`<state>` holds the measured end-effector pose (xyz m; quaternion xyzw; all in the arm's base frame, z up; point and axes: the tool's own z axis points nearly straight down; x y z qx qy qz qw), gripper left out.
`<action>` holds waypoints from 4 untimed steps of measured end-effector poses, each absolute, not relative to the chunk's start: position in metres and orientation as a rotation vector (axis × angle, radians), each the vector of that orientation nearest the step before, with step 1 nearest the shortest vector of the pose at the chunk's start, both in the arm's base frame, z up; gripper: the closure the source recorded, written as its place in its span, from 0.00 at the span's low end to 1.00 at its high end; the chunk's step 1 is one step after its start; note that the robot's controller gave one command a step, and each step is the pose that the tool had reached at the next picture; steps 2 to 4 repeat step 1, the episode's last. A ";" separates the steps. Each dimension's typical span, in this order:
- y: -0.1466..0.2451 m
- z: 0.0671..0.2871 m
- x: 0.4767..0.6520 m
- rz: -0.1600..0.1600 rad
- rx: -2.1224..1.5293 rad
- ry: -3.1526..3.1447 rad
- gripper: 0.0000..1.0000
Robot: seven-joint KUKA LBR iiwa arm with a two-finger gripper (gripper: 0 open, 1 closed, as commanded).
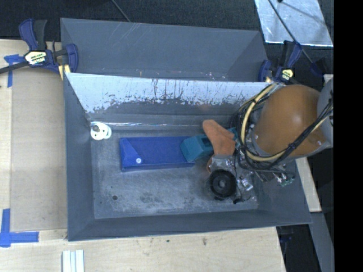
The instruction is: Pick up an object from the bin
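The gripper (pixel 229 177), its grip state impossible to tell, sits low at the right end of the bin (pixel 170 208) near a tan piece (pixel 218 136) and a teal block (pixel 195 148), apparently mid-reach; next it must close on one and lift.

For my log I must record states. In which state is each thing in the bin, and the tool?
blue box: lies flat, in the middle of the bin.
teal block: lies against the blue box's right end.
brown piece: lies right of the teal block, close to the tool.
white disc: lies alone, far left.
tool: low, at the right.
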<state>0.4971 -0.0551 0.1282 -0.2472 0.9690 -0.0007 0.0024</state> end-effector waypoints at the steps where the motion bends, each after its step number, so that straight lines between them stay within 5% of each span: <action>1: -0.055 0.133 0.497 -0.002 -0.775 3.040 1.00; 4: -0.055 0.133 0.497 -0.002 -0.775 3.040 1.00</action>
